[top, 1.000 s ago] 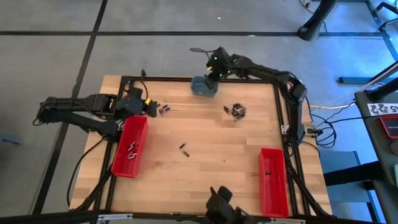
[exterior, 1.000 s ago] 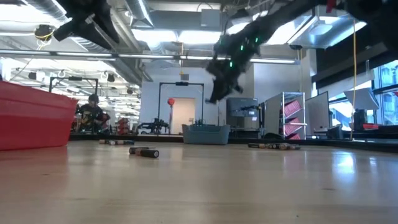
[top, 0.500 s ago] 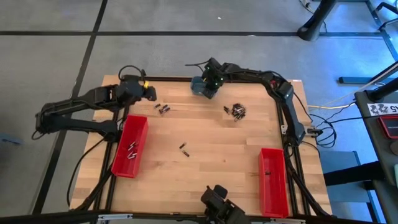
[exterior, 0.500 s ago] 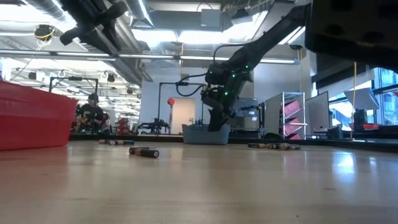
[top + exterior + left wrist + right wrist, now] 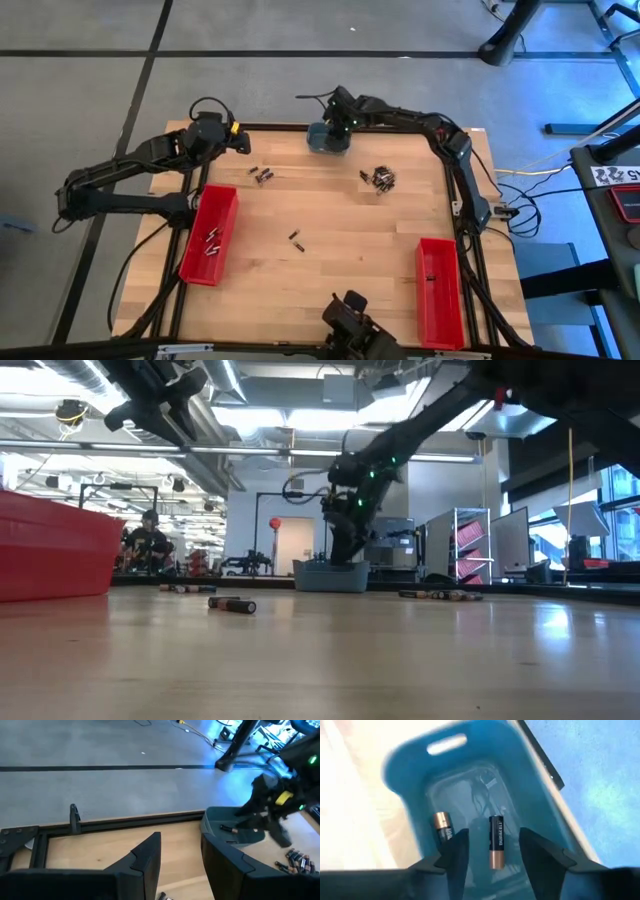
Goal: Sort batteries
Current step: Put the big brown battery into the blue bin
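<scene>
Your R gripper (image 5: 490, 852) hovering over dish (image 5: 530, 795), jaws apart; battery (image 5: 495, 842) lying between fingers, loose in dish. L gripper (image 5: 182, 860) waiting, jaws apart.

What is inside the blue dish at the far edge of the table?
The dish holds two batteries: one between the right gripper's open fingers, another beside it. The fingers hide the near end of the dish.
</scene>
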Available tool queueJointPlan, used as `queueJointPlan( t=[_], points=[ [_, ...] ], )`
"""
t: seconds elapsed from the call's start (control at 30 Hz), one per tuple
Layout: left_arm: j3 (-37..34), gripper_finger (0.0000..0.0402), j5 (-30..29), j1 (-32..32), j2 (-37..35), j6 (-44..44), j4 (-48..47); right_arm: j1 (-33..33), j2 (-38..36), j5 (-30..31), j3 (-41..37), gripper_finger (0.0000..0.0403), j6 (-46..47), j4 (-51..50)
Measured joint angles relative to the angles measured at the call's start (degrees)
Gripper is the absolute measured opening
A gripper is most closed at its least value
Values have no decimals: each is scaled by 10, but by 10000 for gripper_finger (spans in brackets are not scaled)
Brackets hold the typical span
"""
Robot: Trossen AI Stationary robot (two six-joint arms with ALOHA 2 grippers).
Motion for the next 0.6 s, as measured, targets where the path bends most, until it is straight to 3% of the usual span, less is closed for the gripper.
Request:
queueJointPlan(
  t=[0.17,0.3,0.47,0.6],
  points=[
    [0,129,1,0,0,-3,0,-4,-30,-10,108,187,-47,-158],
    [0,129,1,0,0,-5,2,-9,-90,-52,133,188,-115,-249],
    [0,129,1,0,0,-6,3,-19,-161,-192,50,188,-135,-292],
    [0,129,1,0,0,-6,3,-12,-213,-182,-87,188,-121,-287]
  ],
)
